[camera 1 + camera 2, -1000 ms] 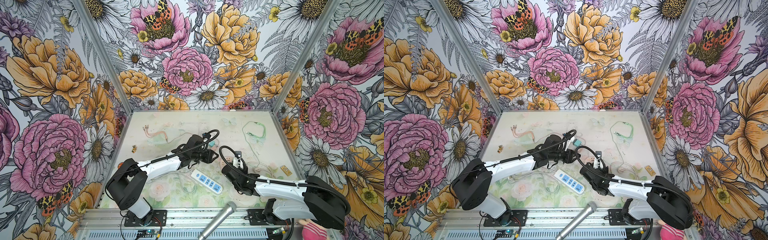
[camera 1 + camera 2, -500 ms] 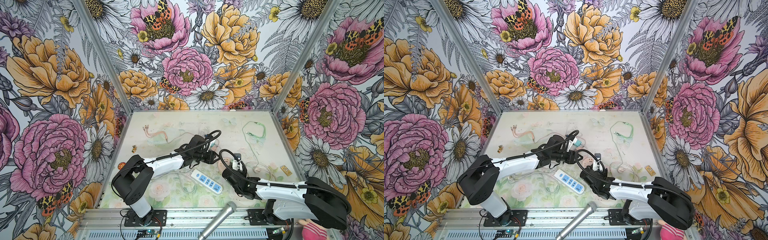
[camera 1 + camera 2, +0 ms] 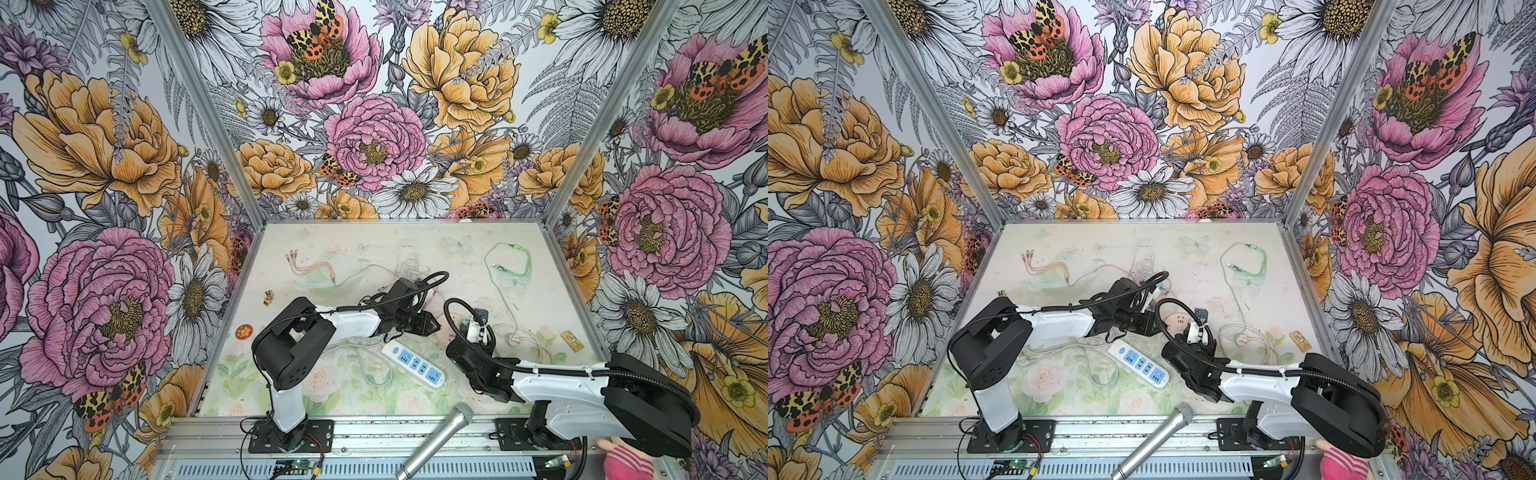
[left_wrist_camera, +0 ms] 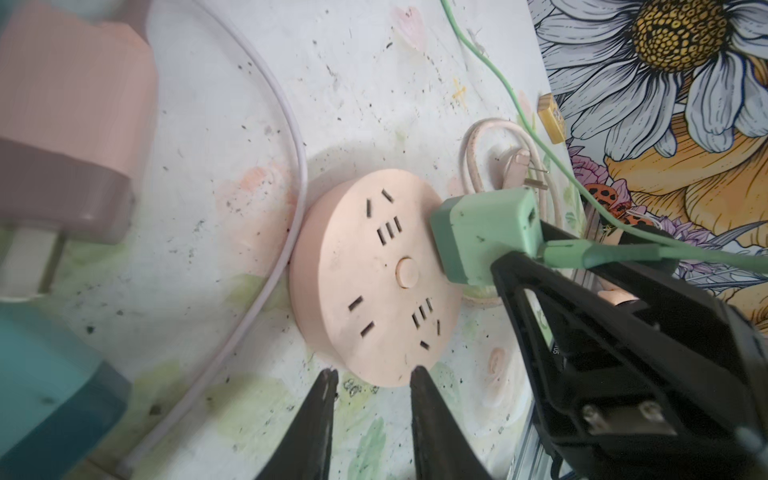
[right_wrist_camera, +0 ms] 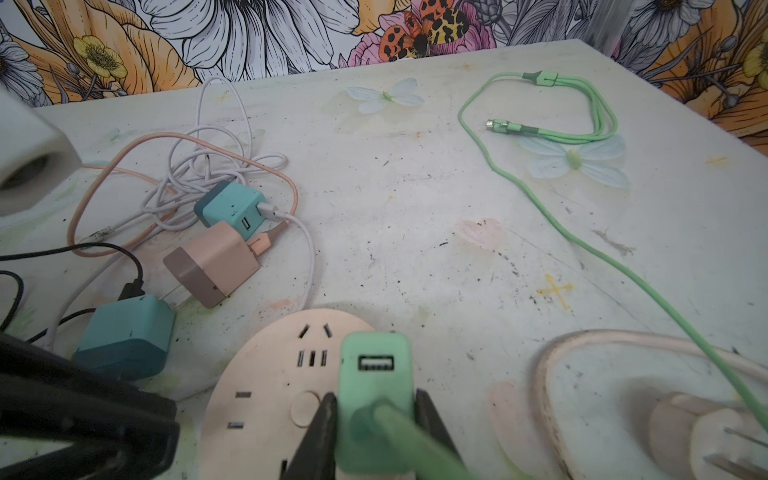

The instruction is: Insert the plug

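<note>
Your right tool (image 5: pixel 374 397) pinched the green charger (image 5: pixel 376 361) over the round pink socket hub (image 4: pixel 374 274) on the desk (image 5: pixel 415 208), seemingly not yet pushed home; your left tool (image 4: pixel 374 372) gaped, empty, beside it.

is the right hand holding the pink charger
No, the right hand grips the green charger, while the pink charger lies apart from it on the table.

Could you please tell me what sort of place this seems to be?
Probably a robot test booth: floral walls enclose a table, two arms bolt to its front rail, and chargers and a power strip lie about.
</note>
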Controlling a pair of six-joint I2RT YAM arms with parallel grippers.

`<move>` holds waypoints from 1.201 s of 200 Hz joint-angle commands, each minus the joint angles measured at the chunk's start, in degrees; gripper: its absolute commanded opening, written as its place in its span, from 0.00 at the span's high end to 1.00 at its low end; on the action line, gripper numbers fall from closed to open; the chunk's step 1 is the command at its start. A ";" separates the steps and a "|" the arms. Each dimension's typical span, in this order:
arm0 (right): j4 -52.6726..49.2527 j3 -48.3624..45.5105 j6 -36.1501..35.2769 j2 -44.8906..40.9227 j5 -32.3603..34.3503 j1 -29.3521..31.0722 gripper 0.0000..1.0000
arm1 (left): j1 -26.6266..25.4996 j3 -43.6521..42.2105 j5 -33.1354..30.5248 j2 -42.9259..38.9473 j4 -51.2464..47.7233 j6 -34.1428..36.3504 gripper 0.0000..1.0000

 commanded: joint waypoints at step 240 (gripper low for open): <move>-16.10 2.44 -1.23 11.83 -23.08 -4.10 1.00 | 4.60 7.84 -1.02 1.31 -1.80 0.79 0.75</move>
